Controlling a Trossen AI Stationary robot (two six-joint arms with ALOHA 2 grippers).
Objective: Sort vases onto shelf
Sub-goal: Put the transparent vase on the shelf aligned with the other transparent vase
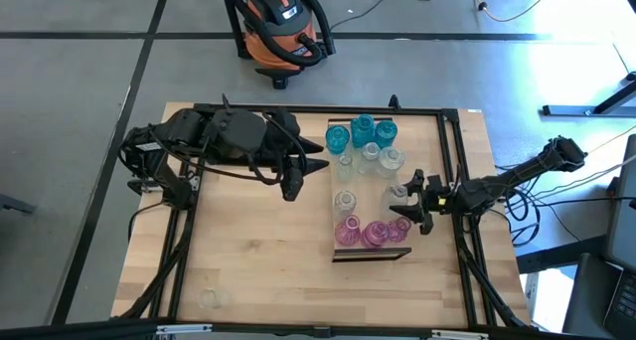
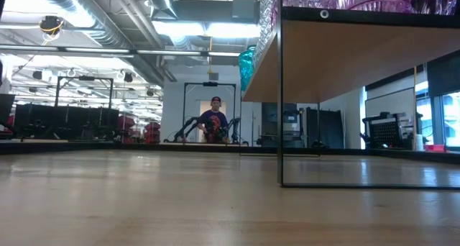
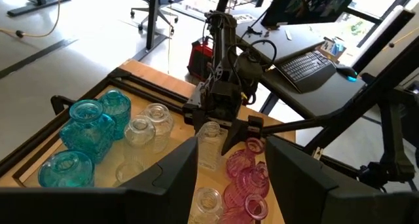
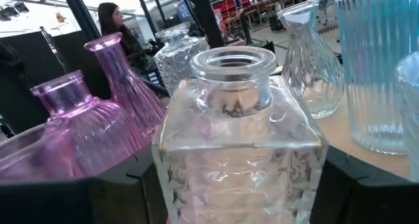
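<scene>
The shelf (image 1: 370, 196) is a light-wood board standing raised on the tabletop, with a dark near end (image 1: 370, 255). Teal vases (image 1: 360, 131) stand at its far end, clear ones (image 1: 368, 161) in the middle and pink ones (image 1: 370, 231) at the near end. My right gripper (image 1: 405, 209) reaches in from the shelf's right side and is part open around a clear square vase (image 4: 239, 139). My left gripper (image 1: 303, 176) is open and empty, just left of the shelf. One more clear vase (image 1: 209, 298) lies on the tabletop at the near left. My right gripper straddles the clear square vase by its body, one finger (image 4: 111, 198) at each of two opposite sides (image 4: 177, 185). The fingers come in level from the table's right. The vase stands upright over the shelf's right part (image 3: 209, 142); whether its base rests on the board I cannot tell.
Pink vases (image 4: 98, 119) stand close on one side of the clear square vase, clear ones (image 4: 314, 67) and a teal one (image 4: 380, 73) on the other. A black frame (image 1: 452, 171) rims the tabletop. An orange vacuum (image 1: 283, 22) stands on the floor beyond. A person (image 2: 213, 120) stands far behind.
</scene>
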